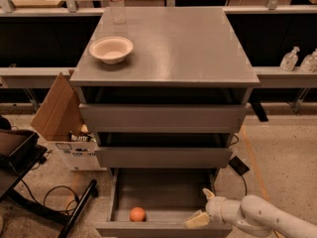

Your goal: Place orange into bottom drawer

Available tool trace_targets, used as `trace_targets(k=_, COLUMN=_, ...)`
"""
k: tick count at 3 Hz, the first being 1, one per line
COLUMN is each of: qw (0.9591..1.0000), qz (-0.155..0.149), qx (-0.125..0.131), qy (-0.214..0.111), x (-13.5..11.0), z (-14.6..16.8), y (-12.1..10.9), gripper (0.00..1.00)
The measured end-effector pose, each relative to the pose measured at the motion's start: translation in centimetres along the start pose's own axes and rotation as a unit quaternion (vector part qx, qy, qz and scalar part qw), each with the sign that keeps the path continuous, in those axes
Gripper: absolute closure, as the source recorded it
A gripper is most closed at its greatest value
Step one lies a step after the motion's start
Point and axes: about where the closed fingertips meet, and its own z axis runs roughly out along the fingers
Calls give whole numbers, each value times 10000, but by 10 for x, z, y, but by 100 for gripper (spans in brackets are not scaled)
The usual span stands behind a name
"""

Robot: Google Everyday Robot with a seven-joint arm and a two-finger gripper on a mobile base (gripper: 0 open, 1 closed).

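Observation:
The orange (137,214) lies inside the open bottom drawer (119,192), near its front left. My gripper (202,208) sits at the drawer's front right corner, on the white arm that comes in from the lower right. It is well apart from the orange and holds nothing that I can see. One cream fingertip (197,219) points down-left toward the drawer front, another points up (208,194).
A cream bowl (111,49) and a clear bottle (116,3) stand on the cabinet top (198,43). Two closed grey drawers (163,118) sit above. A cardboard box (62,118) and a black stand with cables (29,182) lie left. Spray bottles (291,59) stand right.

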Motion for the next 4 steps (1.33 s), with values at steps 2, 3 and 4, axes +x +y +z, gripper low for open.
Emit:
trace_targets(k=2, qw=9980, qz=-346, qx=29, qy=525, x=-7, z=-36, y=10, gripper=0)
trace_targets(k=3, qw=9922, qz=-608, qx=321, qy=1041, x=-7, z=-91, y=33, gripper=0)
trace_targets(k=4, qw=9811, qz=-796, qx=500, qy=1690, x=-3, z=-140, y=60, gripper=0)
